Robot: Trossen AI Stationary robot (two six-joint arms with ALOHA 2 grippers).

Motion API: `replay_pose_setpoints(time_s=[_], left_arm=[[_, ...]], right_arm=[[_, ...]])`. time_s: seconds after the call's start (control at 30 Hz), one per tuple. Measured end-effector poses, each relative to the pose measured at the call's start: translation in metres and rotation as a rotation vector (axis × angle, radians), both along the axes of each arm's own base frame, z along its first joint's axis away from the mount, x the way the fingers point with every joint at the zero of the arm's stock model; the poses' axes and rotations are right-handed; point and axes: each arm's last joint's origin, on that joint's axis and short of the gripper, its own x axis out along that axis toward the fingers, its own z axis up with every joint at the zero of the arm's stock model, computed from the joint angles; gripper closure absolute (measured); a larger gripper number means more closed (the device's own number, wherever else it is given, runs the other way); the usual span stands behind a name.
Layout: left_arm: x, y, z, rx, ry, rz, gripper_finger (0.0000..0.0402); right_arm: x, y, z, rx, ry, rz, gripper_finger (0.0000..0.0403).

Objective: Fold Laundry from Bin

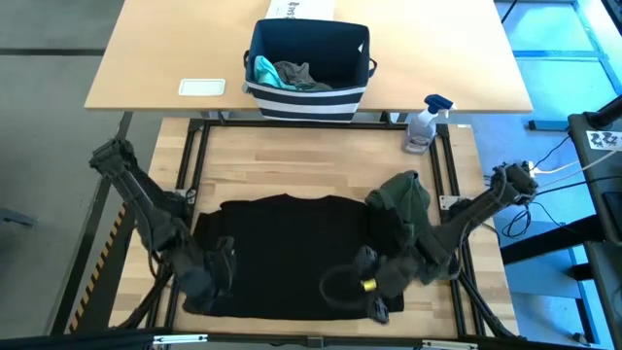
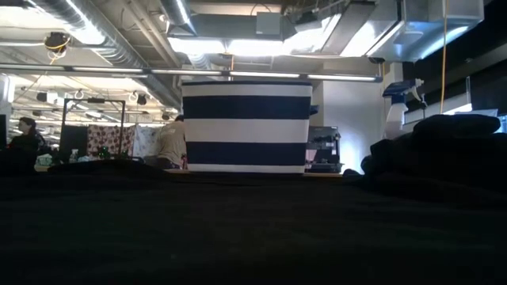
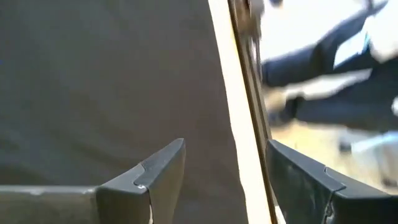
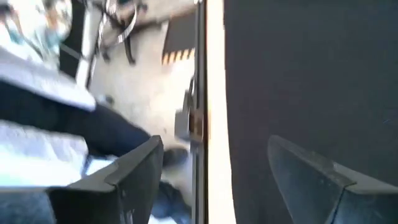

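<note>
A large black T-shirt (image 1: 287, 248) lies spread flat on the wooden table, its hem along the near edge. An olive-green piece (image 1: 403, 199) lies bunched on the shirt's right shoulder area. The navy striped bin (image 1: 309, 68) stands on the far table and holds a teal piece (image 1: 262, 70) and a grey piece (image 1: 296, 76). My left gripper (image 3: 227, 146) hangs open over the shirt's near left corner (image 1: 202, 290). My right gripper (image 4: 214, 140) hangs open over the near right corner (image 1: 379, 303). Each wrist view shows black cloth and the table's bare near edge between the fingers.
A spray bottle (image 1: 425, 124) stands at the far right of the wooden table. A white box (image 1: 301, 8) sits behind the bin, and a flat white thing (image 1: 202, 87) lies left of it. In the low view, black cloth (image 2: 238, 229) fills the foreground; people show far behind.
</note>
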Motion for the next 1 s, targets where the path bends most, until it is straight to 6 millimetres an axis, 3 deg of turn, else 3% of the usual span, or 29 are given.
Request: replay_pose_setpoints(time_s=[0.23,0.5,0.73,1.0], left_arm=[[-0.009,-0.04,-0.046,0.061,0.177,-0.111,0.0185],[-0.013,-0.074,-0.094,0.075,0.362,-0.139,0.0185],[-0.022,-0.086,-0.107,0.127,0.341,-0.089,0.0185],[-0.02,-0.092,-0.128,0.213,0.319,-0.068,0.0185]], right_arm=[[-0.007,0.044,-0.047,-0.153,0.078,0.151,0.0116],[-0.025,0.066,-0.091,-0.237,0.309,0.225,0.0116],[-0.053,0.079,-0.101,-0.366,0.362,0.215,0.0116],[-0.053,0.084,-0.123,-0.443,0.395,0.194,0.0116]])
